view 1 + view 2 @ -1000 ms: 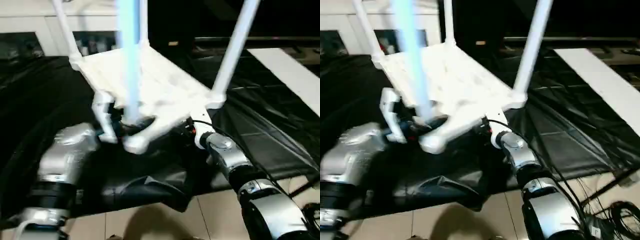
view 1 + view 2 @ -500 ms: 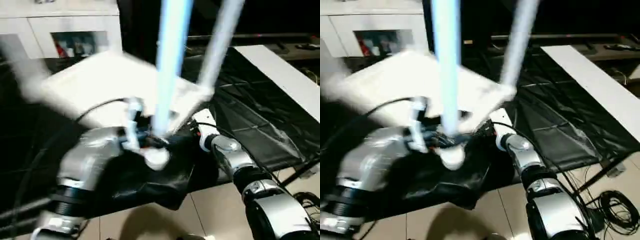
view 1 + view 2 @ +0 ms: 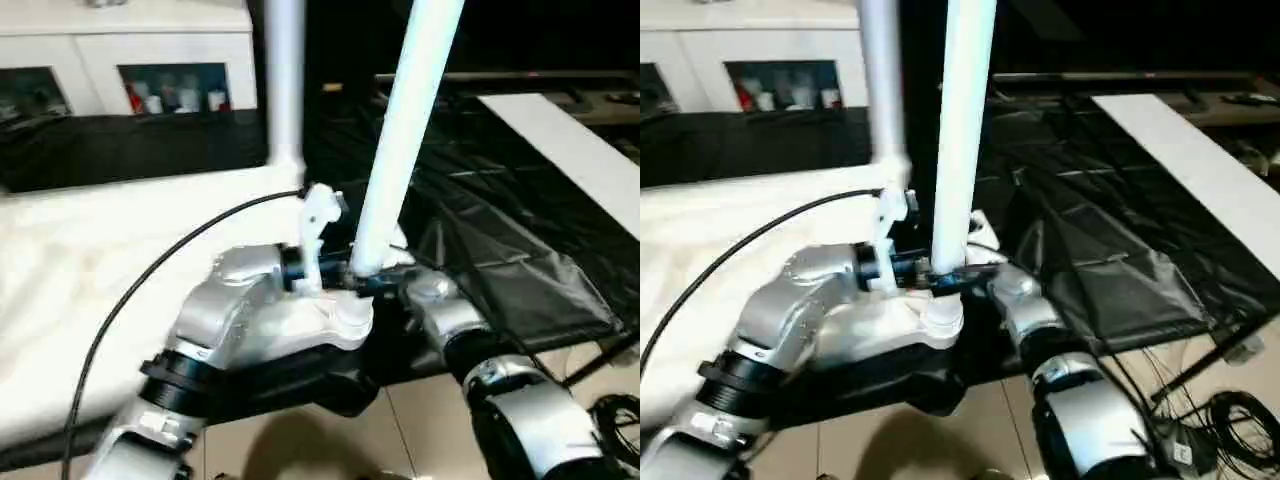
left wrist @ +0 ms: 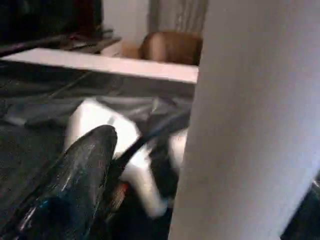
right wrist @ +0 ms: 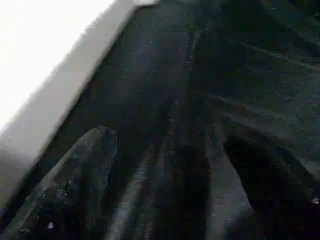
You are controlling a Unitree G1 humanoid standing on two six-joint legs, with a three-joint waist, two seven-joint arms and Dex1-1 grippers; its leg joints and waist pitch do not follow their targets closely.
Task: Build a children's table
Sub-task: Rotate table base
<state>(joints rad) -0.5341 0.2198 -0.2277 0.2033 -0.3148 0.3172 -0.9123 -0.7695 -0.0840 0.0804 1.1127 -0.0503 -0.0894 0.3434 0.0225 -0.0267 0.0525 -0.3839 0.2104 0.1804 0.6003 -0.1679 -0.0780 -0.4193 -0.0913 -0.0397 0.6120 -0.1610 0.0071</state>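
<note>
I keep the left gripper [image 3: 352,272] clamped low on the near table leg [image 3: 405,130], just above its corner socket [image 3: 352,318], and pivot the tabletop [image 3: 60,290] slowly; right gripper [image 5: 165,185] jaws stand wide over black sheeting [image 5: 210,75], empty; since a second ago the tabletop has swung toward my left, only one of its far legs still in sight.
</note>
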